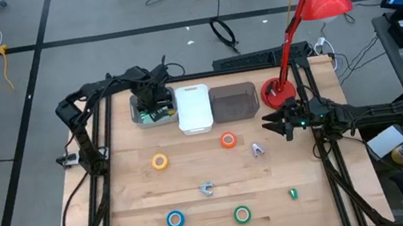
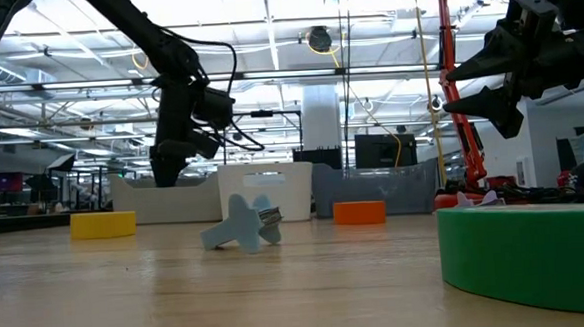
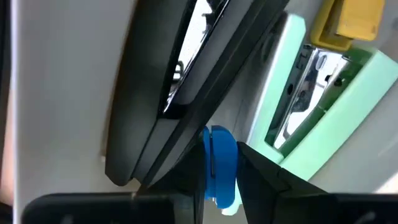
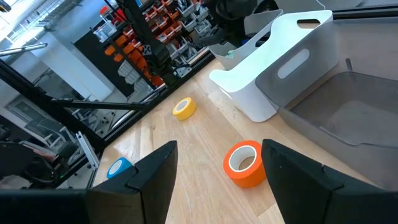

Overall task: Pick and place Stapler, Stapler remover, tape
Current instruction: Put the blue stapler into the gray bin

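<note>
My left gripper point(image 1: 154, 108) reaches down into the clear left bin point(image 1: 139, 115) at the table's far side and is shut on a small blue item point(image 3: 221, 155). Beside it in the bin lie the long black stapler point(image 3: 174, 93) and a pale green stapler point(image 3: 311, 93). Tape rolls lie flat on the table: yellow point(image 1: 160, 161), orange point(image 1: 228, 140), blue point(image 1: 175, 219) and green point(image 1: 242, 214). Two pale stapler removers point(image 1: 257, 150) point(image 1: 207, 188) lie between them. My right gripper point(image 1: 275, 124) hangs open and level at the right edge. My left gripper pinches the small blue item's two flat sides point(image 3: 211, 163) between its two fingers. The fingers come from above, pointing down into the bin, right next to the black stapler. Whether the item's lower end rests on the bin floor I cannot tell.
A white bin point(image 1: 193, 108) and a dark grey bin point(image 1: 234, 101) stand to the right of the clear one. A red desk lamp point(image 1: 275, 91) stands at the far right corner. A small green item point(image 1: 293, 192) lies near the right front.
</note>
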Tool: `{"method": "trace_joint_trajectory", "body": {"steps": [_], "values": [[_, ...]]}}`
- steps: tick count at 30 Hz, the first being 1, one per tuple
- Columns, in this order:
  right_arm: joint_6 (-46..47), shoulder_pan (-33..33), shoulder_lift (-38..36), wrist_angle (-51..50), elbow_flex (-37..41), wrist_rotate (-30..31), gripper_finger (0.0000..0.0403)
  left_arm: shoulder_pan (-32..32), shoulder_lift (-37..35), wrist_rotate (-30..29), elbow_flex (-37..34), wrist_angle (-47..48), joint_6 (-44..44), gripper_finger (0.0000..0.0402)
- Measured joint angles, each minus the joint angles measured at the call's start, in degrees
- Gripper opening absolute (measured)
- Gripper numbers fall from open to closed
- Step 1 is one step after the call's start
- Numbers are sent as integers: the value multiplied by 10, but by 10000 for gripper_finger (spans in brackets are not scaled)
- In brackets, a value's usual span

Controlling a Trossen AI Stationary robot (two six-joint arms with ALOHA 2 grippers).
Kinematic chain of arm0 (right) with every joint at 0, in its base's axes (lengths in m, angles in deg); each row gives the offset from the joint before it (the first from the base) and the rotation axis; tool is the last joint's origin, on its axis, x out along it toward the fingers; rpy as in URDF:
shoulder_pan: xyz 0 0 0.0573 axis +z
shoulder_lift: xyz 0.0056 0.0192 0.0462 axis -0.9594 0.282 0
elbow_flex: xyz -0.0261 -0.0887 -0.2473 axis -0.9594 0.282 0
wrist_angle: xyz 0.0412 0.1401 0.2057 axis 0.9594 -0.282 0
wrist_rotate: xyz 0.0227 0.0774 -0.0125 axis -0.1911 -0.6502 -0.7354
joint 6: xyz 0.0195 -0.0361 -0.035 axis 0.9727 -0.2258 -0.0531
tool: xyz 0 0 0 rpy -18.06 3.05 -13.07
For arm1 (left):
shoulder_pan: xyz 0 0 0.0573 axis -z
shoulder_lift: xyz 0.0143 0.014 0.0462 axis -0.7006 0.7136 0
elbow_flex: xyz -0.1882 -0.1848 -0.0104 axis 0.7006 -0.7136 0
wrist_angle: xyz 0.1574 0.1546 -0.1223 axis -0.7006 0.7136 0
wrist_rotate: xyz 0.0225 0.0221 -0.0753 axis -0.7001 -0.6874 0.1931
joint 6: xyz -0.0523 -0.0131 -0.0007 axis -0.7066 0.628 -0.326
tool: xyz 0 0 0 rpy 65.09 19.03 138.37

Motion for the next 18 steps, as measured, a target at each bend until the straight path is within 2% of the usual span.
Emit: {"method": "trace_joint_trajectory", "body": {"steps": [18], "values": [[0, 0, 0, 0, 0, 0, 228, -1, -1, -2, 0, -9, 30, 86]]}}
